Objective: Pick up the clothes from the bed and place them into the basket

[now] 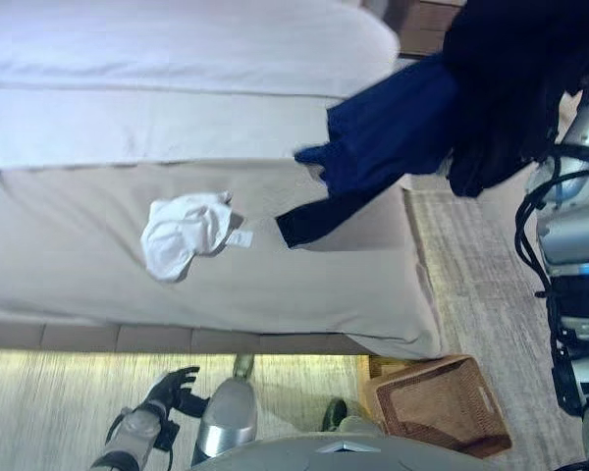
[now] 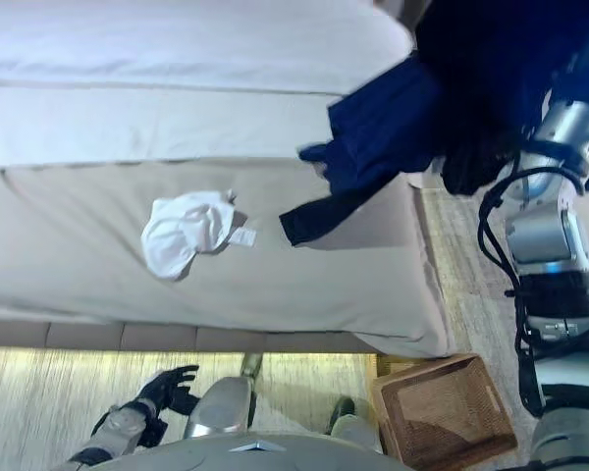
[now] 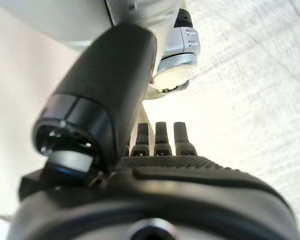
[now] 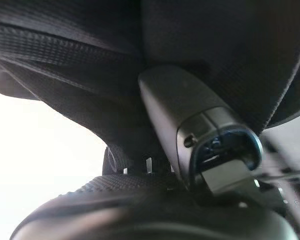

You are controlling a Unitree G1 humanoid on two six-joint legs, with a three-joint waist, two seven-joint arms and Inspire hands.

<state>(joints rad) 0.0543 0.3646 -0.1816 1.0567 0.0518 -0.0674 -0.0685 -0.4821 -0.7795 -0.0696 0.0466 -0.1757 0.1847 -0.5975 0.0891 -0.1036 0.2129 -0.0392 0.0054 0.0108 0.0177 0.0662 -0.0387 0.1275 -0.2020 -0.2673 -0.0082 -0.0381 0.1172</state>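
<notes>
My right hand (image 4: 190, 120) is raised over the bed's right side. Its thumb and fingers are buried in dark cloth, gripping it. A navy garment (image 1: 393, 137) and a black garment (image 1: 510, 88) hang from it, and one navy end trails on the beige bedcover (image 1: 304, 224). A crumpled white garment (image 1: 184, 234) lies on the bedcover in the middle of the bed. The brown wicker basket (image 1: 437, 404) stands on the floor off the bed's near right corner. My left hand (image 1: 172, 390) hangs in front of the bed's near edge, about level with the bed top, open and empty, with straight fingers (image 3: 162, 137).
The bed (image 1: 177, 118) has a white sheet and pillows at the back and a beige cover (image 1: 98, 265) in front. A pale carpet (image 1: 59, 402) runs along the bed's near side and past the basket.
</notes>
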